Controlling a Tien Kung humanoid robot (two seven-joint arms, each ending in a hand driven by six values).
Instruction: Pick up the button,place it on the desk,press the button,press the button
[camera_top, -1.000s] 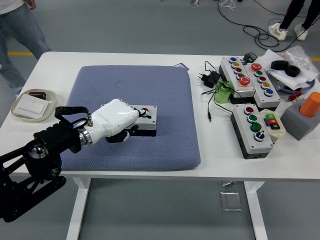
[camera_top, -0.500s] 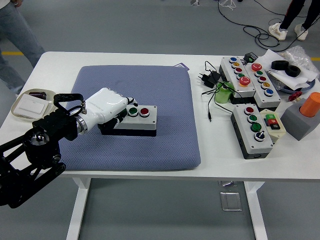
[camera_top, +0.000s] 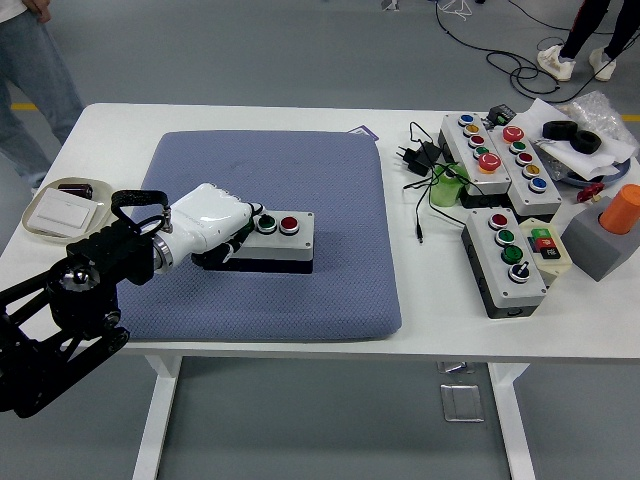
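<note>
one button box (camera_top: 274, 241) with two buttons, green and red, lies on the blue pad (camera_top: 300, 180) at table centre. the left hand (camera_top: 212, 225), fingers curled, rests against its 9 o'clock end; whether it grips, i cannot tell. at 3 o'clock, three more button boxes (camera_top: 505, 258) among cables. a white dish (camera_top: 60, 218) at 9 o'clock.

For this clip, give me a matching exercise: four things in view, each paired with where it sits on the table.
Things:
1. two-button box
2. orange cylinder
3. oval dish
4. green cup

Places:
A. on a grey block at the right edge
B. on the blue mat, at the left hand
C. left of the mat
D. between the mat and the button panels, by the cables

Pairs: 1-B, 2-A, 3-C, 4-D
</note>
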